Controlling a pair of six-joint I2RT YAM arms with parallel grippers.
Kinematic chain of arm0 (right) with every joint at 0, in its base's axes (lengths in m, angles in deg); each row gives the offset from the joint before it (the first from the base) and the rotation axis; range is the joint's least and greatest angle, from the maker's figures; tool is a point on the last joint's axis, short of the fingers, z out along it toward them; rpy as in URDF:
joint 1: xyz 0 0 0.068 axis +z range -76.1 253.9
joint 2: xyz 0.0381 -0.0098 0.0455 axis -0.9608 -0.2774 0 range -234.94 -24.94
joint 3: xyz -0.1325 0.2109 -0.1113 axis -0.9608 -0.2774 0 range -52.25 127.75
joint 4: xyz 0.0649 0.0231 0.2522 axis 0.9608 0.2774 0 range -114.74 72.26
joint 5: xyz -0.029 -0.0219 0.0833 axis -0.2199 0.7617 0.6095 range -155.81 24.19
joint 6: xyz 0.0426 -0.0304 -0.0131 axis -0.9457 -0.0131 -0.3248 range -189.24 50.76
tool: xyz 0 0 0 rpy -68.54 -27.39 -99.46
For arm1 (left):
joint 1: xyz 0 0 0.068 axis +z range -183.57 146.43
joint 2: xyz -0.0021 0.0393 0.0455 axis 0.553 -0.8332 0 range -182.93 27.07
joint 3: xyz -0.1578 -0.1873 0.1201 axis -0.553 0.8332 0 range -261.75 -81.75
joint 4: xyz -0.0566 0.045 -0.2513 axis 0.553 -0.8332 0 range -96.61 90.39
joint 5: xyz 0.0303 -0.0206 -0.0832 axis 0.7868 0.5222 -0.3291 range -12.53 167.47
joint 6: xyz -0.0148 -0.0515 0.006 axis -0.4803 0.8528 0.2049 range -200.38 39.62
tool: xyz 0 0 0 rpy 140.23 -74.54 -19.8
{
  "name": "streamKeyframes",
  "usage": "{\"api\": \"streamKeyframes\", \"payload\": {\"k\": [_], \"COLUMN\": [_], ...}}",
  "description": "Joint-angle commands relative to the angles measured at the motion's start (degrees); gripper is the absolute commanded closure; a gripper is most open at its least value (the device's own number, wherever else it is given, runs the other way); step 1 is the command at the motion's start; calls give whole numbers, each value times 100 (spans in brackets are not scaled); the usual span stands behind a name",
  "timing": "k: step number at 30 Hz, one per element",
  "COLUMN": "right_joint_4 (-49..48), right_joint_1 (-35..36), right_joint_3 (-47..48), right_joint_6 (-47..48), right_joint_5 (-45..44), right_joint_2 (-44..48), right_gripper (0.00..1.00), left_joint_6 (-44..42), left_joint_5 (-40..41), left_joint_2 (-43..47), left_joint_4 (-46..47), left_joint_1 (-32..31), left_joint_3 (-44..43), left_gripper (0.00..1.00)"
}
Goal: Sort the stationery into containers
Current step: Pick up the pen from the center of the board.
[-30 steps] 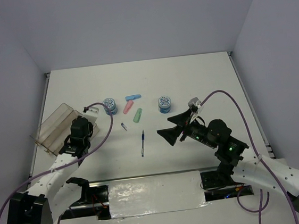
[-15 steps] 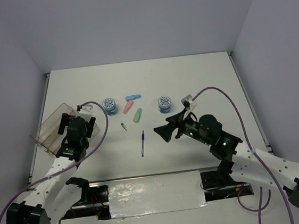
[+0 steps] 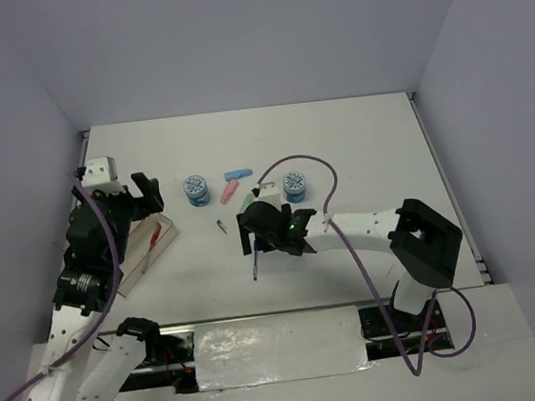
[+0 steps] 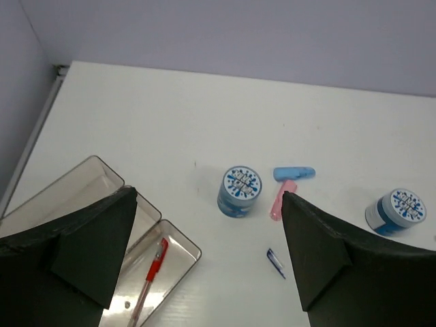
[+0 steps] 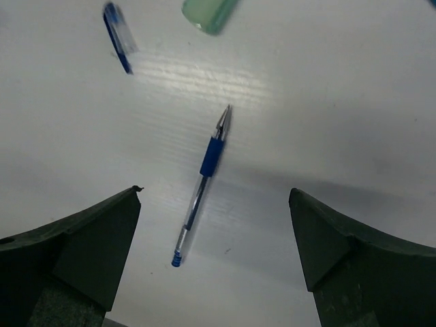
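Observation:
The clear tray (image 4: 178, 242) lies at the left with a red pen (image 4: 155, 262) in its near compartment; both also show in the top view, tray (image 3: 131, 267) and red pen (image 3: 152, 239). My left gripper (image 4: 208, 196) hangs open high above the tray's right end, holding nothing. My right gripper (image 5: 214, 193) is open low over a blue pen (image 5: 202, 184) that lies flat between its fingers, untouched. A blue pen cap (image 5: 119, 37) and a green capsule (image 5: 210, 12) lie just beyond. Two blue-white tubs (image 4: 240, 191) (image 4: 398, 210), a blue capsule (image 4: 294, 173) and a pink capsule (image 4: 283, 199) sit behind.
The right arm (image 3: 357, 229) stretches leftward across the table's middle. Side walls close in the table; its left rim (image 4: 37, 129) runs close beside the tray. A white sheet (image 3: 278, 348) lies between the arm bases.
My left gripper opened and rose up from the tray, where the red pen now lies. My right arm swung left and down over the blue pen.

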Motion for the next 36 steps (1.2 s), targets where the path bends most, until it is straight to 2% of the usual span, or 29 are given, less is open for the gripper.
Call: {"api": "streamKeyframes", "payload": {"k": [1,6,8,9,10,12,13,14,17,18,19,21,22,24,27,28,30,33,36], "right_joint_4": [370,634,564,520,493,580,685,730,800,809,836,409,118,-976,-1955,-2107,-2214,-1803,-1110], "right_joint_1": [100,135,144,144,153,170,205,240,328,337,346,355,355,355,364,364,355,355,355], "right_joint_3": [367,983,1001,983,974,1035,1079,1088,975,922,817,476,299,-296,-1096,-1283,-1660,-1899,-1970], "right_joint_6": [-423,-361,-379,-396,-414,-423,-397,-379,-370,-361,-353,-221,-108,463,1053,1228,1326,1370,1362], "right_joint_5": [-207,57,136,241,268,347,356,356,330,339,356,496,897,1626,1833,1798,1710,1333,1025], "right_joint_2": [-351,-1293,-1477,-1521,-1583,-1802,-1855,-1882,-1856,-1821,-1803,-1585,-1453,-919,-259,214,656,1429,2124], "right_gripper": [4,10,18,23,35,46,58,63,84,95,100,100,100,100,100,100,100,100,100], "left_joint_6": [709,1387,1608,1547,1485,1510,1563,1581,1537,1642,1669,1783,1809,2054,2616,2766,3248,4021,4672], "left_joint_5": [-216,773,794,566,338,493,763,801,880,1002,1134,1320,1276,891,136,-102,-472,235,572], "left_joint_2": [-509,-809,-801,-818,-853,-1045,-1099,-1143,-1257,-1353,-1415,-1634,-1705,-1898,-1996,-1970,-1829,-2170,-3092], "left_joint_4": [-1120,-1578,-1631,-1596,-1587,-1787,-1867,-1920,-1991,-2061,-2244,-2395,-2535,-2711,-2791,-2573,-2178,-2000,-2254], "left_joint_1": [-28,-28,-28,-37,-28,-28,-28,-28,-28,-28,-28,-28,-28,-28,-37,-63,-378,-1326,-1759], "left_joint_3": [-375,-595,-595,-595,-586,-674,-744,-753,-779,-806,-841,-929,-964,-1043,-938,-746,-543,-585,-1016], "left_gripper": [1,1,1,1,1,1,1,1,1,1,1,1,1,1,1,1,1,1,1]}}
